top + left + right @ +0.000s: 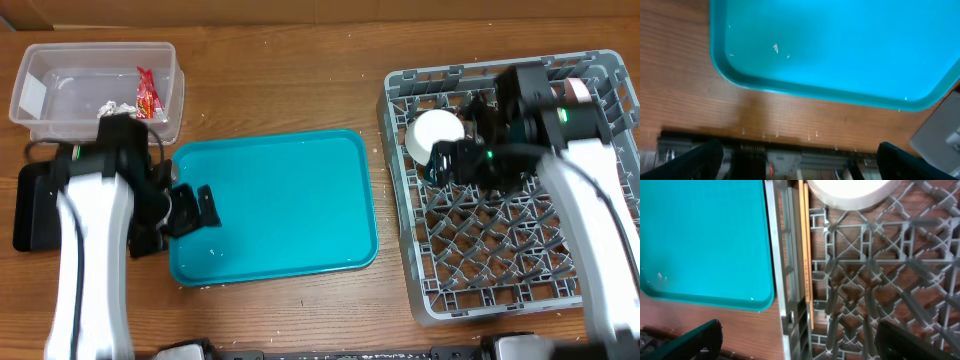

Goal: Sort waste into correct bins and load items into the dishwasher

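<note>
Both pincers stand wide apart and hold nothing.

Overhead: the left pincer (pixel 195 212) hovers over the left edge of the teal tray (pixel 300 200). Its arm reaches in from the near left, crossing the black tray (pixel 30 215). The right pincer (pixel 452 162) hangs above the rack (pixel 500 260), just beside a white dish (pixel 435 132), with its arm coming from the near right and the wrist turned toward the teal tray. The tub (pixel 95 47) at far left holds the wrapper (pixel 147 92) and tissue (pixel 115 107).

Left wrist: the fingers (pixel 695 160) sit at the frame's lower corners. Below lies a teal tray corner, bare except for a few rice grains (pixel 775 48). More specks dot the table (pixel 680 90) beside it.

Right wrist: the fingers (pixel 690 342) are likewise spread, above the rack's edge. Chopsticks (pixel 806 255) lie along the rack wall, and the white dish shows at the top.

The sorting looks nearly done, and rice seems to be what remains. Such small grains would likely slip from a pinch. Lowering the left pincer squarely, tips flat to the tray, and closing slowly around one cluster should serve best. The right arm is best kept clear above the rack.
</note>
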{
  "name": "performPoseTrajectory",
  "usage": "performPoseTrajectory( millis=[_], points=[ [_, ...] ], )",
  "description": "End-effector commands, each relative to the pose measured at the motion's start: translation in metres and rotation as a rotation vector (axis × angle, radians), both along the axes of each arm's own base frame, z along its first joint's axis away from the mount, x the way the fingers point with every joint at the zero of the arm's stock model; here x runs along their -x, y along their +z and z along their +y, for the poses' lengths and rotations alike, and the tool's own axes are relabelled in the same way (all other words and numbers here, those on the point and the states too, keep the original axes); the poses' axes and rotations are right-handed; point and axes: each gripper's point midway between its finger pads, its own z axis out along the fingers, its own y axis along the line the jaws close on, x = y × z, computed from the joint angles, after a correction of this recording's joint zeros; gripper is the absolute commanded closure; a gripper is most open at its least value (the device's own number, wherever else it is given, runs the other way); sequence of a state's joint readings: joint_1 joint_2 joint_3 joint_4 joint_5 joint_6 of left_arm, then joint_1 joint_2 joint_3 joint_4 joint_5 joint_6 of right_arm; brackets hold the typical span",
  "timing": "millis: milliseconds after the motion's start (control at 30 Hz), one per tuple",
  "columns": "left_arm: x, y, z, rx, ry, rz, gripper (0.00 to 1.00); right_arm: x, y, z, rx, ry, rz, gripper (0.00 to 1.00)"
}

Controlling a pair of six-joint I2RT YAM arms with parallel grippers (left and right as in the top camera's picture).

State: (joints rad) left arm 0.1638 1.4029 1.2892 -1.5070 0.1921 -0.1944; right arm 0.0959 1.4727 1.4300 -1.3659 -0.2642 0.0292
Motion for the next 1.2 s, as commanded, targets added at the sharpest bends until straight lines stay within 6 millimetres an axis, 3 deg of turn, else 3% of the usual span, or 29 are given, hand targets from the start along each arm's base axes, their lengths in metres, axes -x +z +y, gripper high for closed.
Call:
performPoseTrajectory(
  millis=[0, 167, 233, 367, 467, 800, 1033, 1133, 1167],
  points=[
    [0.020, 0.029, -0.006, -0.046, -0.051, -0.319, 0.00, 0.026, 0.025, -0.008, 0.003, -0.014, -0.243, 0.00],
    [0.032, 0.072, -0.007, -0.136, -0.054, -0.765, 0.00, 0.044, 0.053, -0.038, 0.084, -0.152, -0.607, 0.00],
    [0.038, 0.107, -0.009, -0.173, -0.051, -0.989, 0.00, 0.063, 0.065, -0.041, 0.077, -0.164, -0.695, 0.00],
    [0.056, 0.125, -0.011, -0.197, -0.051, -1.109, 0.00, 0.086, 0.069, -0.043, 0.073, -0.166, -0.716, 0.00],
    [0.067, 0.123, -0.013, -0.197, -0.051, -1.111, 0.00, 0.094, 0.064, -0.044, 0.078, -0.163, -0.688, 0.00],
    [0.096, 0.081, -0.018, -0.159, -0.051, -0.909, 0.00, 0.098, 0.058, -0.044, 0.083, -0.161, -0.659, 0.00],
    [0.097, 0.080, -0.018, -0.156, -0.051, -0.901, 0.00, 0.102, 0.062, -0.045, 0.080, -0.164, -0.683, 0.00],
    [0.097, 0.080, -0.018, -0.156, -0.051, -0.901, 0.00, 0.113, 0.063, -0.045, 0.075, -0.164, -0.699, 0.00],
    [0.098, 0.080, -0.018, -0.156, -0.051, -0.901, 0.00, 0.125, 0.071, -0.042, 0.041, -0.151, -0.752, 0.00]
  ],
)
